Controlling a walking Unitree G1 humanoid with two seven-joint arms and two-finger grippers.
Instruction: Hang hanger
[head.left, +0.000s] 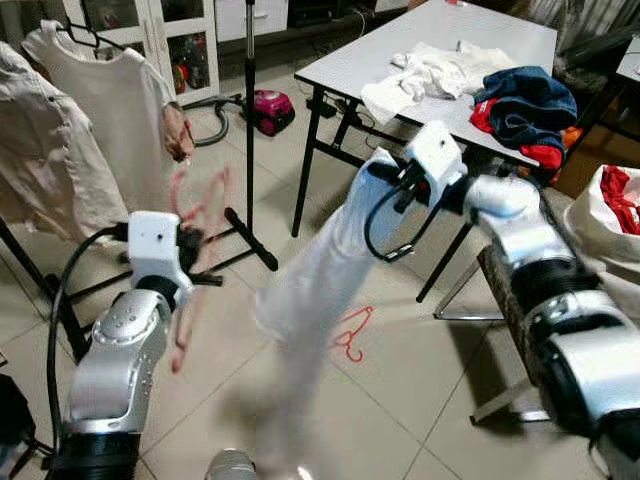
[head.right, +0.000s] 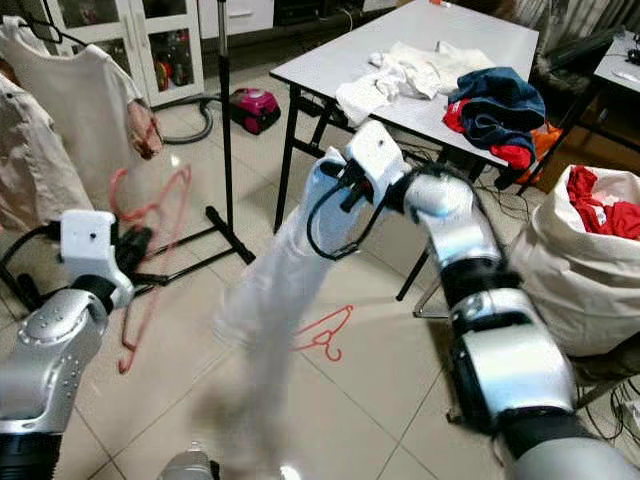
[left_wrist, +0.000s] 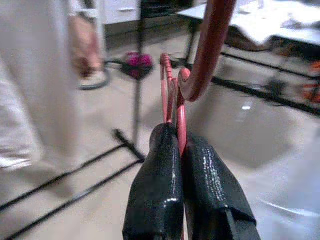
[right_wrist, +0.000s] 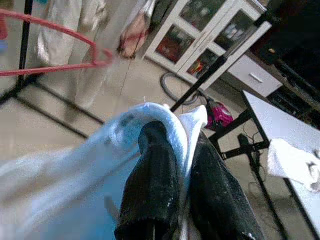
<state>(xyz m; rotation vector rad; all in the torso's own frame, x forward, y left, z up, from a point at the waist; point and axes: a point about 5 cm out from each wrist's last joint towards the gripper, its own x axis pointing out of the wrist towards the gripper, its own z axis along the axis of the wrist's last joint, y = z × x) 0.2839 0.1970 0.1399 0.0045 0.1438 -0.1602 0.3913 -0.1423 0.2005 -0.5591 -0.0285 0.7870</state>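
My left gripper (left_wrist: 179, 145) is shut on the wire of a red hanger (left_wrist: 207, 45), held up at the left in front of the clothes rack; the hanger (head.left: 200, 215) is blurred there. At the centre, my right gripper (right_wrist: 172, 135) is shut on the top of a white garment (head.left: 320, 280), which hangs down long and blurred toward the floor. The right gripper (head.left: 388, 178) is raised in front of the table. A second red hanger (head.left: 350, 335) lies on the tiled floor just behind the hanging garment.
A clothes rack with beige shirts (head.left: 110, 110) stands at the left, its black pole (head.left: 250, 120) and feet beside it. A white table (head.left: 480, 25) with piled clothes is behind. A pink vacuum (head.left: 272, 108), a white bag of laundry (head.left: 620, 220) and a bench (head.left: 500, 290) are nearby.
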